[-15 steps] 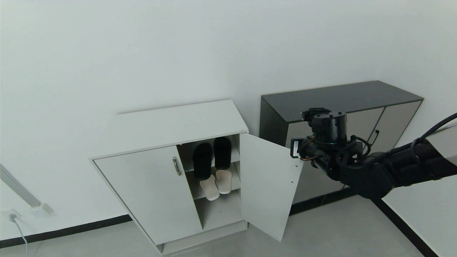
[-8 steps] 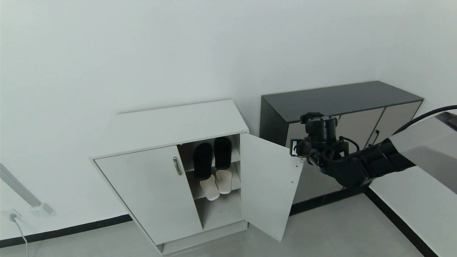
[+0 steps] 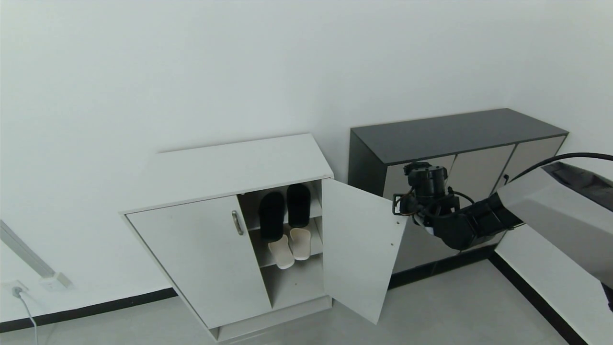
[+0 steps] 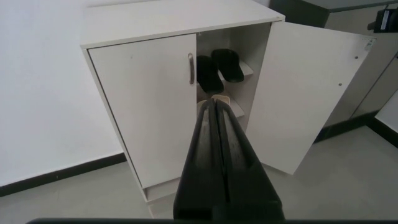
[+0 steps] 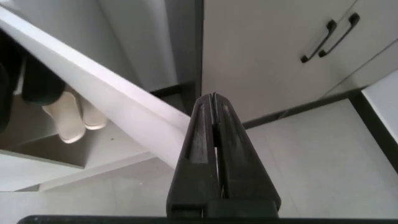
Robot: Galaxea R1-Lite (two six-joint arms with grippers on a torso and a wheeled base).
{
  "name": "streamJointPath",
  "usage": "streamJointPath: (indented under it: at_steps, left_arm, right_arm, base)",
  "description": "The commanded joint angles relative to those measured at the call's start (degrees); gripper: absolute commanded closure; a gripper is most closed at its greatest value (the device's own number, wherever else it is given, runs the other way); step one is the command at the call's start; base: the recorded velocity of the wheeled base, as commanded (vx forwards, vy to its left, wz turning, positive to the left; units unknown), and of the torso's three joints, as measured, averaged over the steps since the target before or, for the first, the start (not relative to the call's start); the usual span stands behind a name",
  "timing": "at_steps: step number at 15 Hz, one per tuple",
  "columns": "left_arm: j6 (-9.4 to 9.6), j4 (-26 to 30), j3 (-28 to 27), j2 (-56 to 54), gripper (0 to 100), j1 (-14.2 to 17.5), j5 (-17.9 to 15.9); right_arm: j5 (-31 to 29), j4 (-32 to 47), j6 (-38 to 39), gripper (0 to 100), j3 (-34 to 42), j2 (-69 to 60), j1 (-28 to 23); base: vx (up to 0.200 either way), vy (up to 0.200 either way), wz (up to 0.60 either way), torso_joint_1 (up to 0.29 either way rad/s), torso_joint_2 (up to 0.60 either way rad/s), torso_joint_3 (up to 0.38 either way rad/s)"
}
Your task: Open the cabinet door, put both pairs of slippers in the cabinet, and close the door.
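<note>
Left tool: pressed together, empty, held well back from the cabinet. The right-hand cabinet door stands open toward the near side. Right tool: pressed together, empty, just beside the door's free edge; contact unclear. I judge it is placed there to push the door shut. Farther in: black slippers on the upper shelf, beige slippers on the shelf below. Only closing remains.

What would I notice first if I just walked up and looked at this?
The white cabinet stands with its right door swung wide open, showing black slippers on the upper shelf and pale slippers on the shelf below. Next comes the black right gripper, shut, up by that door's outer edge, with a dark cabinet behind it.
</note>
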Motion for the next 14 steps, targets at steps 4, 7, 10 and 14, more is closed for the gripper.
streamJointPath:
  at_steps: [4, 7, 10, 14]
  left_arm:
    - [-0.01, 0.0, 0.0, 0.1, 100, -0.1, 0.0]
    - [-0.01, 0.0, 0.0, 0.1, 100, -0.1, 0.0]
    - [-0.01, 0.0, 0.0, 0.1, 100, -0.1, 0.0]
    - [-0.10, 0.0, 0.0, 0.1, 100, 0.0, 0.0]
  right_arm:
    - [0.1, 0.2, 0.0, 100, -0.8, 1.6, -0.3]
    - [0.1, 0.2, 0.0, 100, -0.8, 1.6, -0.4]
    - [0.0, 0.2, 0.0, 100, -0.4, 1.4, -0.1]
    - [0.0, -0.1, 0.8, 100, 3.7, -0.9, 2.1]
  base:
    - [0.000, 0.000, 0.00, 0.000, 0.00, 0.000]
    - [0.000, 0.000, 0.00, 0.000, 0.00, 0.000]
    - [0.000, 0.000, 0.00, 0.000, 0.00, 0.000]
    - [0.000, 0.000, 0.00, 0.000, 0.00, 0.000]
